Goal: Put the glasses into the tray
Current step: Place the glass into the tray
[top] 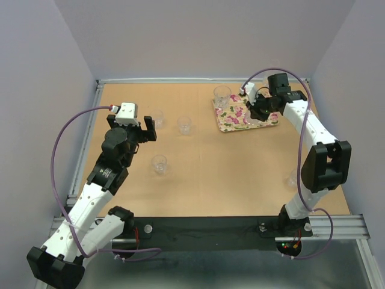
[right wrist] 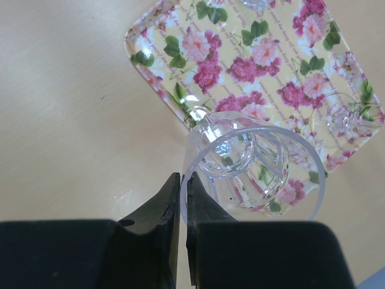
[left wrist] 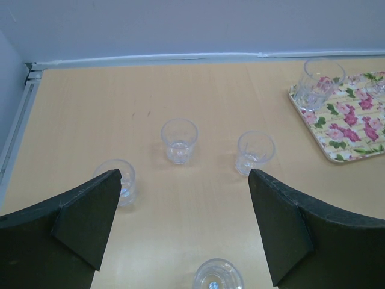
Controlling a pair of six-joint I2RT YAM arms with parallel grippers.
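The flowered tray (top: pixel 233 122) lies at the far right of the table; one clear tumbler (top: pixel 222 96) stands on its far left corner. My right gripper (top: pixel 255 112) is over the tray. In the right wrist view it (right wrist: pixel 183 180) is shut on the rim of a clear ribbed glass (right wrist: pixel 252 171), held over the tray's near edge (right wrist: pixel 240 66). My left gripper (top: pixel 147 128) is open and empty above the table. Four glasses stand near it (top: pixel 157 118) (top: pixel 184 125) (top: pixel 159 164). In the left wrist view, glasses (left wrist: pixel 179 140) (left wrist: pixel 255 152) stand ahead of the open gripper (left wrist: pixel 184 176).
Another clear glass (right wrist: pixel 348 117) rests on the tray's right side. A glass (top: pixel 295 177) stands at the table's right edge, partly behind the right arm. In the left wrist view, one glass (left wrist: pixel 117 180) is beside the left finger and one (left wrist: pixel 218 278) below.
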